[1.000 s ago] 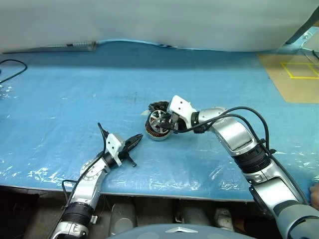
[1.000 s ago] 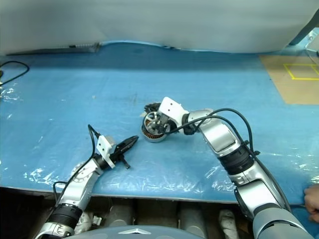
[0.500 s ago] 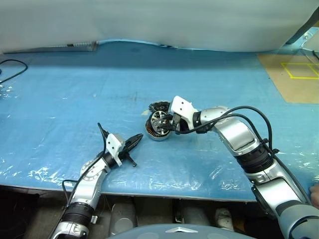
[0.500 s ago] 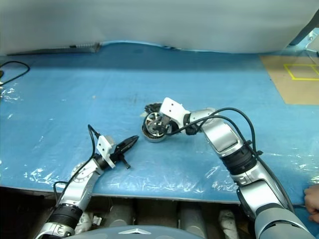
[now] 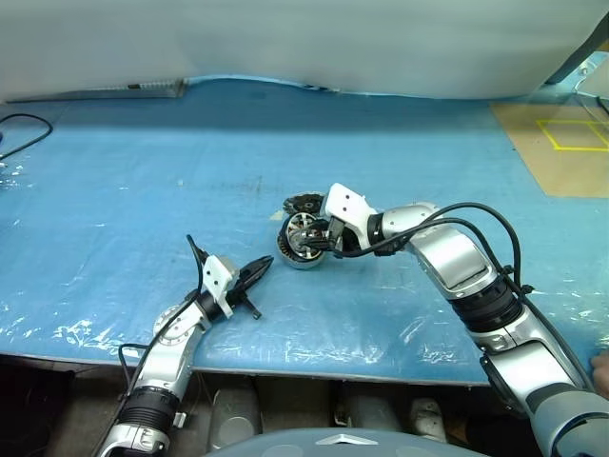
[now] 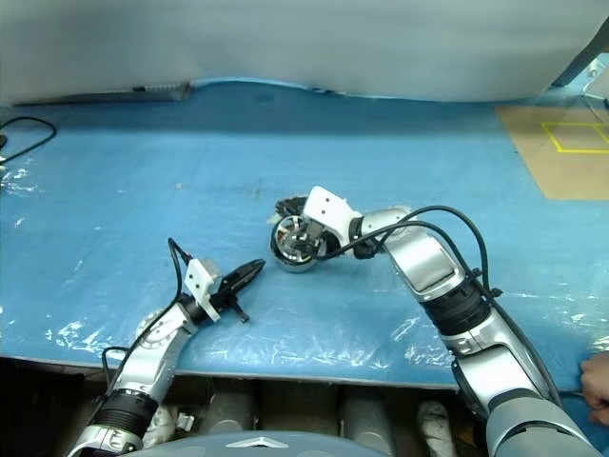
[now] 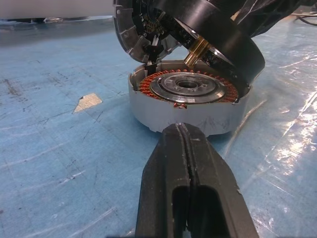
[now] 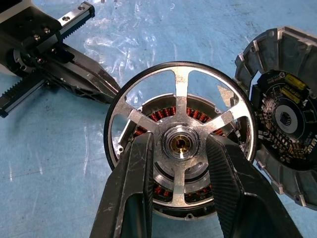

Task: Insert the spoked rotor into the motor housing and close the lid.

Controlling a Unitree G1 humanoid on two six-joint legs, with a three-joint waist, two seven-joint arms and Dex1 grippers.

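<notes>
My right gripper [image 8: 179, 144] is shut on the hub of the spoked rotor [image 8: 181, 89], a silver wheel with a dark rim. It holds the rotor tilted just above the motor housing [image 7: 188, 106], whose copper windings ring a silver centre and show through the spokes. The lid [image 8: 287, 124] leans close behind the housing, its ribbed face with the dark centre turned toward the housing. My left gripper [image 5: 262, 268] is shut and empty, low over the table a short way left of the housing, pointing at it.
A wrinkled blue plastic sheet [image 5: 143, 171] covers the table, with open room all round the parts. A brown board with yellow tape [image 5: 561, 143] lies at the far right. A black cable [image 5: 24, 129] lies at the far left.
</notes>
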